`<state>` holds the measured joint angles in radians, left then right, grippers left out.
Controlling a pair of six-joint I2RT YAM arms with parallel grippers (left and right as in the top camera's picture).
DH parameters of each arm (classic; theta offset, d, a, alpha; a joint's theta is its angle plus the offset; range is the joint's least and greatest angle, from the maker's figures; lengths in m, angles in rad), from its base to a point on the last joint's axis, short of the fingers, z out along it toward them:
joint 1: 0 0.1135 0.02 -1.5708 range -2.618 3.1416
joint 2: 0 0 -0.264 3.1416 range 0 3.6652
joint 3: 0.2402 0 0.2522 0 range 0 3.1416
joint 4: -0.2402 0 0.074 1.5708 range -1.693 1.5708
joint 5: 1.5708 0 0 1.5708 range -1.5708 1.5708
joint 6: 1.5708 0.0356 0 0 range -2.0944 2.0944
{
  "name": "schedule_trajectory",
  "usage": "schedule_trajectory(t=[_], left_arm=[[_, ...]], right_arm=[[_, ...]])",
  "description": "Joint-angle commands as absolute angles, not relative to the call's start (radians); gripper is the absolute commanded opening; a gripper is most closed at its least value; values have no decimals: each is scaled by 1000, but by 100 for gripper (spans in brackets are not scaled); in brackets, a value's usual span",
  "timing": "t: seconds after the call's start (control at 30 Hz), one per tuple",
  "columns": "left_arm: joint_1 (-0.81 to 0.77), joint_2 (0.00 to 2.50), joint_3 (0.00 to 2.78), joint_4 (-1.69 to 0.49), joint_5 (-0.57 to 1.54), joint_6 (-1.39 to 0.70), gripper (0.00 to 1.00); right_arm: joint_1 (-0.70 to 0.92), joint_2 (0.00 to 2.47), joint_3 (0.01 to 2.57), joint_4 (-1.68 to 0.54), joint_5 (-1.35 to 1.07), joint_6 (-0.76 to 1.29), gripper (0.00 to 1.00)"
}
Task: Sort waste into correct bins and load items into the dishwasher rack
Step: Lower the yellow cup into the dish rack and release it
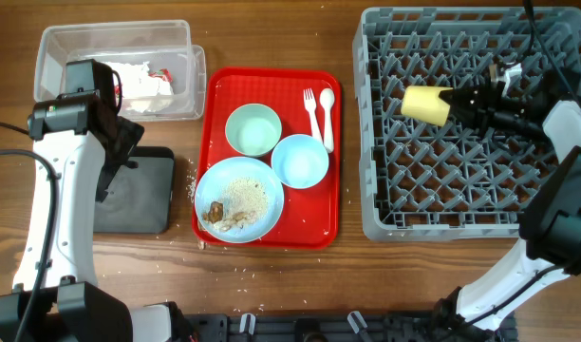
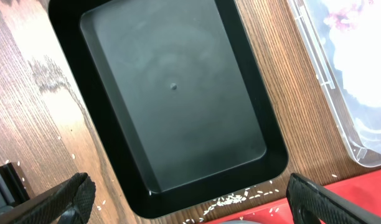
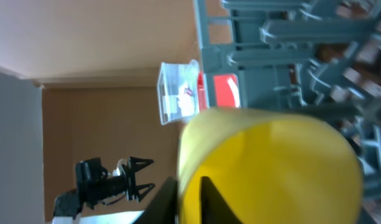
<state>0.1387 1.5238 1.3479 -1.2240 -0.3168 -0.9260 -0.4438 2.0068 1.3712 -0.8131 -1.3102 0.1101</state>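
Snagging is our worry: the grey plastic dishwasher rack (image 1: pixel 385 214) under our right tool (image 1: pixel 464 99) is a dense grid of pegs, and a tilted release could leave its load jammed or rolling. Our left tool (image 2: pixel 190 208), spread wide and empty, hangs above the black rectangular plastic bin (image 2: pixel 172 93). The smooth yellow plastic cup (image 1: pixel 425 103) lies sideways, clamped in the right tool, above the rack.

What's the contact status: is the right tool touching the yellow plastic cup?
Touching. The right wrist view shows the right tool pinching the rim of the yellow plastic cup, one finger inside, one outside.
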Motion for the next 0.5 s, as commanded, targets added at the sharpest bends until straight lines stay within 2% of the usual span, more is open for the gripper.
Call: schedule_trajectory(t=[0.0, 0.17, 0.37, 0.43, 0.47], left_arm=[[143, 1507, 1346, -1224, -326, -925, 100], [143, 1507, 1346, -1224, -326, -925, 100], [143, 1507, 1346, -1224, -326, -925, 100], [143, 1507, 1346, -1224, -326, -925, 100], [143, 1507, 1346, -1224, -326, -925, 100]], right_arm=[[-456, 2019, 1367, -849, -1118, 108, 17], [-480, 1972, 1369, -888, -999, 111, 17], [-487, 1819, 1369, -905, -715, 233, 19], [-487, 1740, 1369, -900, -540, 334, 22], [-487, 1702, 1369, -900, -486, 348, 27]])
